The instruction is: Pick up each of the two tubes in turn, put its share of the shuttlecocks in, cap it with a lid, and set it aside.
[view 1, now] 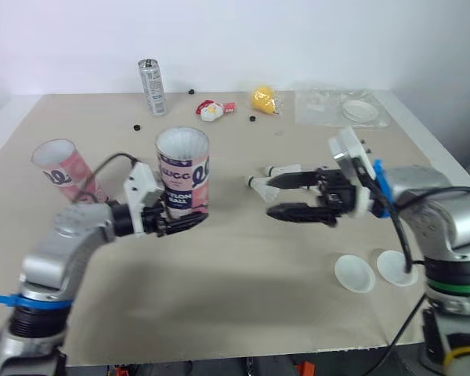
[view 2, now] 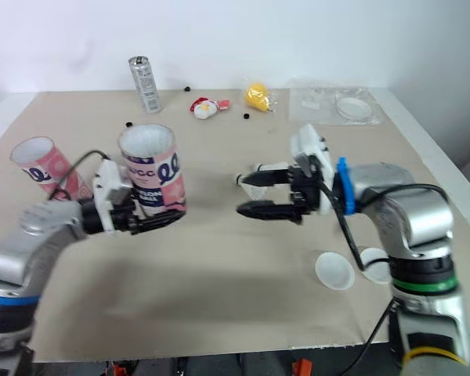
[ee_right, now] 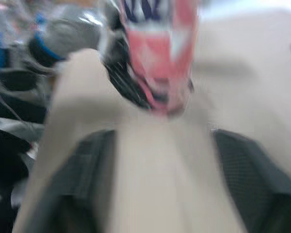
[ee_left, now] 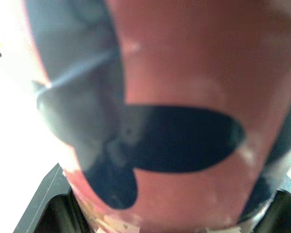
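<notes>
Beige tabletop (view 1: 243, 313) carries everything. Your left claw (view 1: 184, 222) clenches the upright pink tube (view 1: 183, 176), mouth up for loading, white feathers showing inside; the second tube (view 1: 59, 168) lies outboard of it. Your right claw (view 1: 269, 197) hangs released and empty, two lids (view 1: 354, 272) on the near side of its wrist, loose shuttlecocks (view 1: 260, 182) just past its fingertips. Nothing blocks the gap between claws.

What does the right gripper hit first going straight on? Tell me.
Probably the tube in the left gripper: the open right gripper frames it. The shuttlecocks beside its tips seem to lie lower, though depth is unclear.
</notes>
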### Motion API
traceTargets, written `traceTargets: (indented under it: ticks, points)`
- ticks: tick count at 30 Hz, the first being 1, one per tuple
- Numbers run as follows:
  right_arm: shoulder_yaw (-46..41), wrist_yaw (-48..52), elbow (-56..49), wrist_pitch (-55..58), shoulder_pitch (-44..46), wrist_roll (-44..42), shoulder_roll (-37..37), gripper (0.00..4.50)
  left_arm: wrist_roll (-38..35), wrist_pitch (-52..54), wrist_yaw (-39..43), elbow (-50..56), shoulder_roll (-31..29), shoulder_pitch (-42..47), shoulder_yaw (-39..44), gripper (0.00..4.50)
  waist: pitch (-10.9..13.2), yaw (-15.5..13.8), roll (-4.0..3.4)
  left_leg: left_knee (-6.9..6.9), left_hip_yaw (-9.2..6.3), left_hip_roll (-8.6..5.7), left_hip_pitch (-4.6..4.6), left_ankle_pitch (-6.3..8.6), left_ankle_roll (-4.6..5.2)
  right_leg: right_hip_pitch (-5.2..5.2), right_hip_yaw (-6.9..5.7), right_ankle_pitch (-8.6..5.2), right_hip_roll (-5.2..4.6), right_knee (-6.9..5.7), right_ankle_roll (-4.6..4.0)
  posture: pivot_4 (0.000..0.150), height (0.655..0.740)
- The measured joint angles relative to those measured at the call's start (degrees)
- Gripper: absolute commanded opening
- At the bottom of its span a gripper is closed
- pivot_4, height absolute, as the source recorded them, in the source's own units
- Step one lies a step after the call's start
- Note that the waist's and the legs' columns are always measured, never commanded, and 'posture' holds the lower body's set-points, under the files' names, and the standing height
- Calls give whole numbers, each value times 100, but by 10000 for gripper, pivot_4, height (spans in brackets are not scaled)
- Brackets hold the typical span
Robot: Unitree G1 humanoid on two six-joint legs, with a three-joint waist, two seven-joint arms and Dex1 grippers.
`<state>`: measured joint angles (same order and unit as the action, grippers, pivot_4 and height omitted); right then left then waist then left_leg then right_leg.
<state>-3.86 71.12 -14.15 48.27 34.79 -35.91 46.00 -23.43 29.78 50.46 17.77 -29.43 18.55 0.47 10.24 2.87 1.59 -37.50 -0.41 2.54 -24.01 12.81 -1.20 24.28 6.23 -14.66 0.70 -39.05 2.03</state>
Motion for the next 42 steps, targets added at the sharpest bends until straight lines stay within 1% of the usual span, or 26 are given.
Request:
traceTargets:
  ticks: [2,3,4,7,9,14,17,22,27,35,42]
  points:
    - [-191,75,50,-31,-296,15,440,44433,393,-655,-434,-292,537,-157,-194,30229,-1,-23,-4,0,-2,-3,4,-1,0,-5,-4,3,-1,0,2,1500,7400]
    - [-300,165,151,-124,-525,71,783,44433,646,-1088,-690,-501,875,-291,-345,30229,-2,-59,-7,-4,-2,-9,8,-1,0,-16,-4,4,-8,2,8,1500,7400]
    - [-378,210,292,-196,-642,165,998,44433,816,-1353,-829,-659,1041,-452,-507,30229,-1,-69,-3,-7,2,-11,13,-1,0,-20,-1,6,-10,4,12,1500,7400]
    - [-521,356,539,-586,-973,373,1402,44433,1226,-1851,-1044,-1116,1266,-701,-894,30229,1,-48,0,-13,12,-12,14,-3,0,-18,13,13,-8,6,30,1500,7400]
    - [-519,487,737,-792,-1143,488,1609,44433,1349,-2083,-1149,-1154,1331,-707,-974,30229,0,-38,-2,-13,17,-12,20,-11,6,-20,17,8,-7,6,61,1500,7400]
    - [-506,677,1375,-1388,-1430,981,2183,44433,1467,-2476,-1236,-1346,1431,-949,-1095,30229,-1,-20,-8,-12,33,-11,73,-13,8,-60,28,8,-7,6,65,1500,7400]
    - [-479,760,1459,-1752,-1658,1188,2223,44433,1465,-2534,-1245,-1414,1454,-978,-1116,30229,-5,-9,-14,-11,36,-10,99,-12,8,-82,32,5,-7,7,66,1500,7400]
    - [-243,779,1621,-2298,-1989,1548,2221,44433,1346,-2428,-1245,-1405,1515,-987,-1089,30229,-10,-11,-24,-11,38,-15,101,-12,7,-85,38,3,-8,7,73,1500,7400]
    - [-1,743,1832,-2804,-2160,1944,2169,44433,1393,-2430,-1243,-1387,1481,-990,-1136,30229,-14,-12,-31,-11,38,-16,102,-11,6,-87,39,1,-9,8,76,1500,7400]
    - [418,674,1898,-2827,-2076,2085,1675,44433,1422,-2421,-1245,-1357,1471,-995,-1168,30229,-18,-13,-37,-11,38,-20,103,-10,5,-89,43,-1,-10,8,80,1500,7400]
    - [679,638,2037,-2961,-1842,2425,1670,44433,1436,-2334,-1254,-1285,1470,-1005,-1178,30229,-18,-13,-37,-10,38,-21,103,-9,3,-89,44,-3,-11,11,81,1500,7400]
